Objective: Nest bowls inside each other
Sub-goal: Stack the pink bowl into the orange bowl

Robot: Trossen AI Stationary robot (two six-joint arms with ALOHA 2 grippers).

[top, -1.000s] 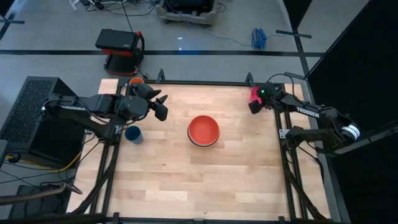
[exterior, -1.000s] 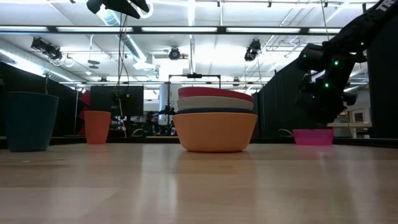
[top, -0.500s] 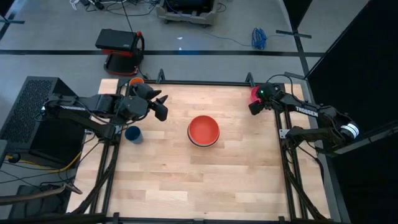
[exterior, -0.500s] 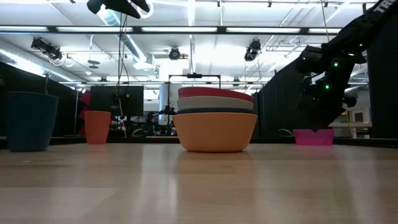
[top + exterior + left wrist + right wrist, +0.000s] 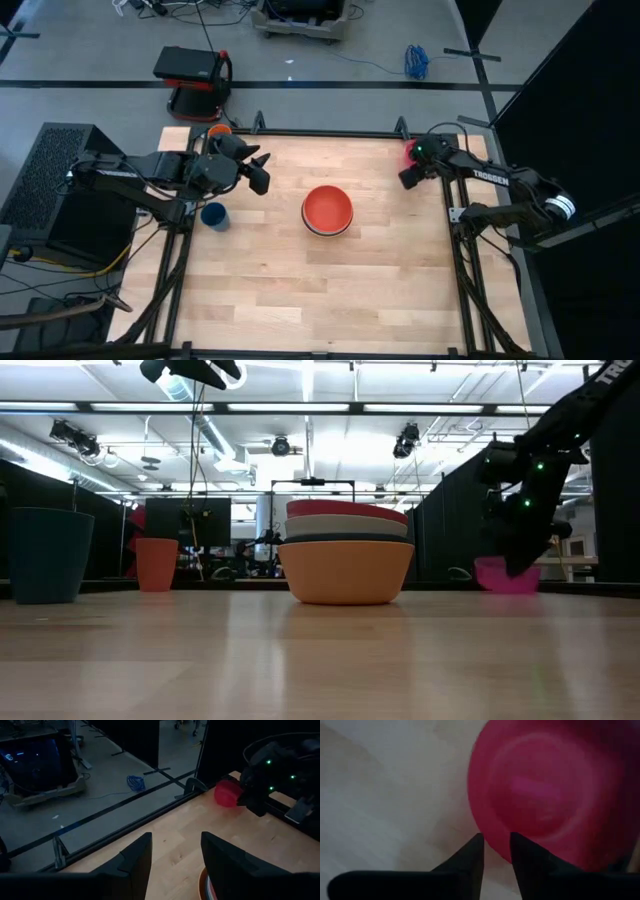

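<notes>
Right gripper: still closing on rim of pink bowl (image 5: 555, 795), one finger inside, one outside.
Pink bowl: far right corner of table (image 5: 330, 290), well right of stack, one side tipped up in low view.
Stack: orange bowl (image 5: 346, 572) at bottom, then dark teal, white, red bowl (image 5: 327, 208) on top; mid-table.
Left gripper (image 5: 262, 170): hovering left of stack, fingers apart, nothing btwn them.
Cups: orange cup (image 5: 156, 564) & dark blue cup (image 5: 213, 215) left of stack, near left arm.
</notes>
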